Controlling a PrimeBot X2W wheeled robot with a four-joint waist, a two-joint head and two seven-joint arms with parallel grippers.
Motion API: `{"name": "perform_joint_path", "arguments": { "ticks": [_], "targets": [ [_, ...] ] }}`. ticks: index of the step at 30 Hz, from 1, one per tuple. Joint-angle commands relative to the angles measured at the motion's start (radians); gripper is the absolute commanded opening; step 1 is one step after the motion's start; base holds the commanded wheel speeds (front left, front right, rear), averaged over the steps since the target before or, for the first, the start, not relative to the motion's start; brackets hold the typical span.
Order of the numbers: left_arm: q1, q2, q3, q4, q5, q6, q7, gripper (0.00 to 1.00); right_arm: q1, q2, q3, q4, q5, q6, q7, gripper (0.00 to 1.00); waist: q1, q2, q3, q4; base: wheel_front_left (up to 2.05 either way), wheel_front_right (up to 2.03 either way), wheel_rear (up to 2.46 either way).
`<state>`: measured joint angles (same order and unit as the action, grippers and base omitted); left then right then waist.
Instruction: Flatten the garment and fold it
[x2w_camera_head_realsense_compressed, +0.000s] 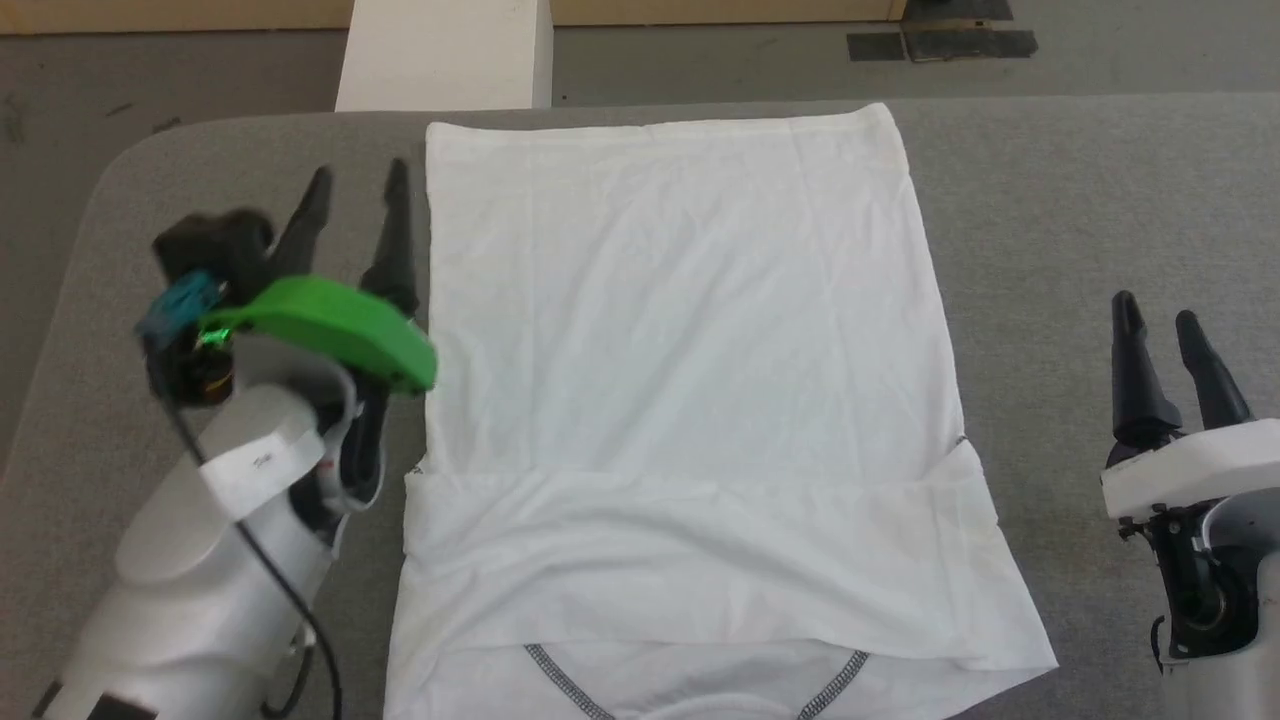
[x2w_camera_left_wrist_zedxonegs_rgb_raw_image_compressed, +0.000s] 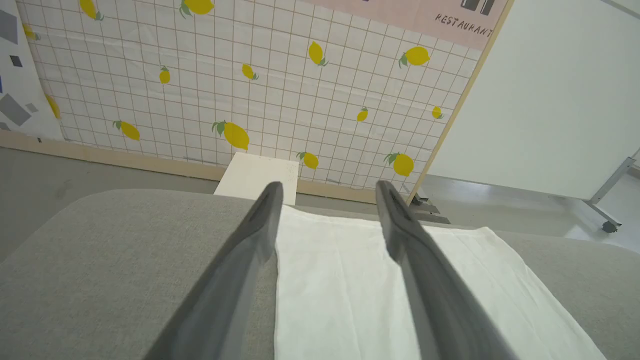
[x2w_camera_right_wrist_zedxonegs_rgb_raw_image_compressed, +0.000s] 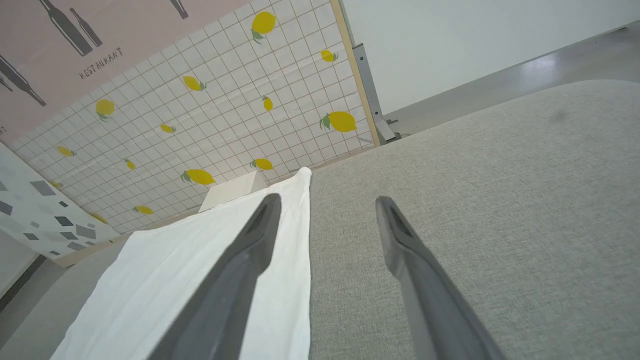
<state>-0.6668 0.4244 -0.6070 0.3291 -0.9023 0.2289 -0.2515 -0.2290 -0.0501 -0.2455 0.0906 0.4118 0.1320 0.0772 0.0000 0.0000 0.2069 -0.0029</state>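
Observation:
The garment (x2w_camera_head_realsense_compressed: 680, 400) lies flat on the grey table (x2w_camera_head_realsense_compressed: 1080, 200) as a tall white rectangle, with both sleeves folded across its near part and dark zigzag stitching at the bottom edge. My left gripper (x2w_camera_head_realsense_compressed: 358, 178) hangs open just left of the garment's left edge, nothing between its fingers. In the left wrist view the garment (x2w_camera_left_wrist_zedxonegs_rgb_raw_image_compressed: 350, 285) lies below and between the spread fingers of the left gripper (x2w_camera_left_wrist_zedxonegs_rgb_raw_image_compressed: 327, 187). My right gripper (x2w_camera_head_realsense_compressed: 1155, 310) stands open over bare table, right of the garment. In the right wrist view the garment (x2w_camera_right_wrist_zedxonegs_rgb_raw_image_compressed: 200, 270) lies to the left of the right gripper (x2w_camera_right_wrist_zedxonegs_rgb_raw_image_compressed: 325, 200).
A white rectangular box (x2w_camera_head_realsense_compressed: 445, 50) stands on the floor beyond the table's far edge, also seen as the box (x2w_camera_left_wrist_zedxonegs_rgb_raw_image_compressed: 257, 175) in the left wrist view. A lemon-patterned wall panel (x2w_camera_left_wrist_zedxonegs_rgb_raw_image_compressed: 250, 75) stands behind it. Bare grey table lies on both sides of the garment.

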Motion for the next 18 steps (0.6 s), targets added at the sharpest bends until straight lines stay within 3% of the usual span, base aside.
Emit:
{"name": "perform_joint_path", "arguments": {
  "ticks": [1,5,10,18],
  "targets": [
    [0.046,0.012,0.025,-0.023,0.013,0.009,-0.008,1.00,-0.019,0.000,0.004,-0.002,-0.013,-0.001,0.018,1.00,0.0000,0.0000,0.015,0.013,0.00,0.00,0.00],
    [0.148,0.009,0.131,-0.117,0.054,0.024,-0.010,1.00,-0.045,0.000,-0.001,-0.010,-0.039,-0.001,0.085,1.00,0.0000,0.0000,0.046,0.040,0.00,0.00,0.00],
    [0.227,-0.022,0.239,-0.208,0.109,0.005,-0.010,1.00,-0.171,-0.008,-0.028,-0.011,-0.111,-0.001,0.220,1.00,0.0000,0.0000,0.119,0.075,0.00,0.00,0.00],
    [0.185,-0.082,0.293,-0.264,0.180,-0.045,-0.010,1.00,-0.525,-0.134,-0.020,0.078,-0.224,-0.001,0.520,1.00,0.0000,0.0000,0.288,0.171,0.00,0.00,0.00]
  ]
}}
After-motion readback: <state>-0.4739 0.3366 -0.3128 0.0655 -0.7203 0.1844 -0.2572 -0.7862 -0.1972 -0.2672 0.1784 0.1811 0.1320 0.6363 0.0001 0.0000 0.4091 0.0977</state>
